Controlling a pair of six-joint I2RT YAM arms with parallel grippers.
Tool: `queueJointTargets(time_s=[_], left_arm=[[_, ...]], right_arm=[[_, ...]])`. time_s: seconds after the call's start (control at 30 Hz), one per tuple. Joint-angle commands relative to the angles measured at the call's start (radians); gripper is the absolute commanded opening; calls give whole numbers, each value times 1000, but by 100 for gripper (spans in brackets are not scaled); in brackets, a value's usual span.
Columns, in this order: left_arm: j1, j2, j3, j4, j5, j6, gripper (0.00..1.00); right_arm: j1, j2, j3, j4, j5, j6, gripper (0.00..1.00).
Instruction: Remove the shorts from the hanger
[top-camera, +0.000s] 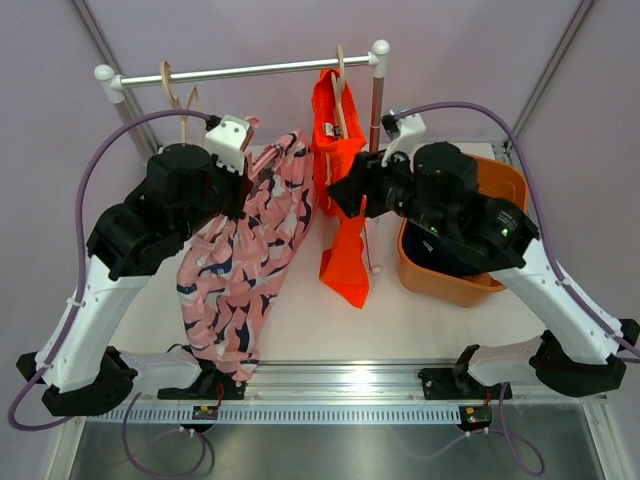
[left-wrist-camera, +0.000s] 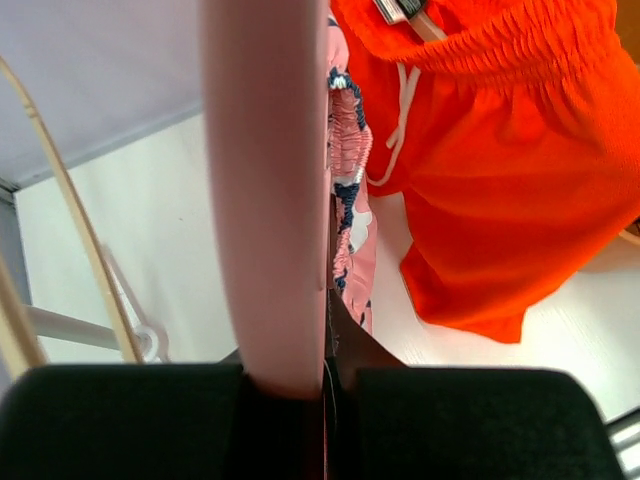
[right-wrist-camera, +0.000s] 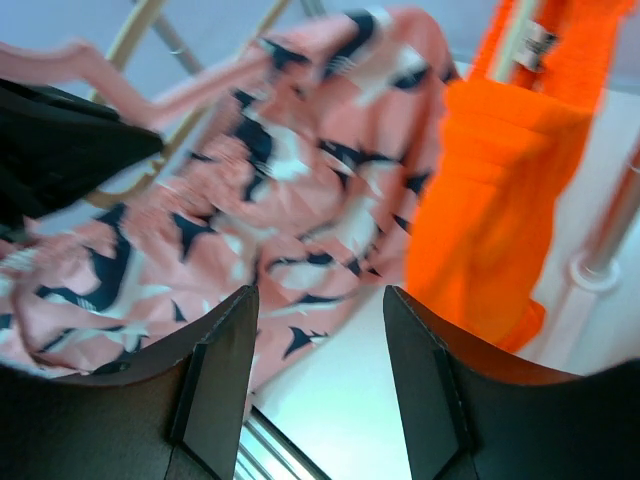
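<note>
The left gripper (left-wrist-camera: 300, 378) has its jaws pressed together on a fold of the pink shorts (top-camera: 245, 260), near the waistband. The cloth hangs down long from it at the left side, and its lower end reaches the near edge of the table (top-camera: 330, 330). I cannot tell if the waistband is fully free from the wooden hanger (top-camera: 178, 92) just behind it. The right gripper (right-wrist-camera: 320, 300) is spread and holds nothing. It hovers just beside the orange shorts (top-camera: 340, 150), which hang on their own hanger from the rail (top-camera: 250, 70). The basket (top-camera: 500, 180) stands at the right, partly under the right arm.

The risks, as I judge them:
- The pinch takes only a thin fold, so a quick pull may let the cloth slip out and drop on the table.
- If some fabric is caught on the hanger, pulling may drag the hanger — or rock the light rail.
- The pink cloth hangs close to the orange pair and may brush it when carried to the right.
</note>
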Motion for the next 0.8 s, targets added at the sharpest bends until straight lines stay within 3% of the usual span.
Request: queueJointTargets(time_s=[0.0, 0.33, 0.77], left_arm=[[1, -45, -58, 64, 75, -30, 0], [1, -99, -90, 68, 111, -36, 0], [1, -140, -84, 52, 133, -28, 0]], right_arm=[[79, 79, 108, 18, 91, -25, 61], [157, 378, 362, -12, 152, -23, 62], [157, 522, 498, -12, 239, -42, 64]])
